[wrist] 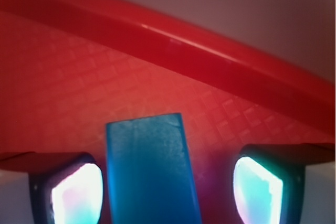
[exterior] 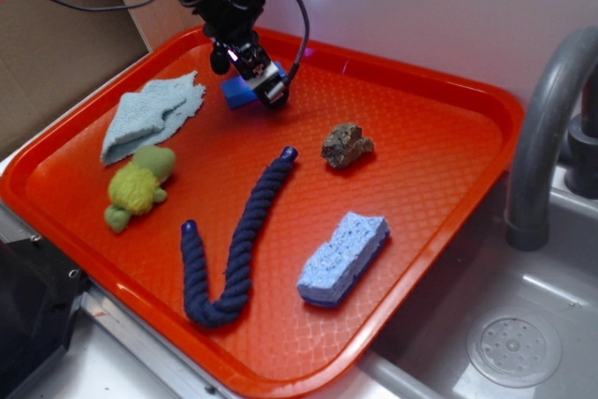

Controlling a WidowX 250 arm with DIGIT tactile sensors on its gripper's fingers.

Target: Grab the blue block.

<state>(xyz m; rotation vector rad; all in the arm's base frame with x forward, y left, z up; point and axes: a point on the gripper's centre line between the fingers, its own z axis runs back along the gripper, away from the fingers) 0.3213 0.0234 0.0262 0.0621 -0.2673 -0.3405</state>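
Contents of orange tray (exterior: 448, 175), exterior view, with wrist view for detail.

Blue block (exterior: 239, 92): upper centre-left of the tray, near the far rim, lying on the tray floor. In the wrist view the block (wrist: 152, 171) fills the lower centre, running up from the bottom edge, between the two fingertips.

Gripper (exterior: 258, 81): black, reaching down from the upper left of the frame, set over the block. Jaws stand apart; in the wrist view the left pad (wrist: 76, 195) sits just beside the block, the right pad (wrist: 257, 192) is well clear of it, with bare tray between. Contact on the left side cannot be told.

Pale blue cloth (exterior: 149, 117): left, crumpled.
Green plush turtle (exterior: 138, 184): just below the cloth.
Navy rope (exterior: 234, 245): centre, bent in a hook.
Brown rock (exterior: 347, 145): right of centre.
Light-blue sponge (exterior: 344, 257): lower right.
Grey faucet (exterior: 547, 137): right edge, over a sink.
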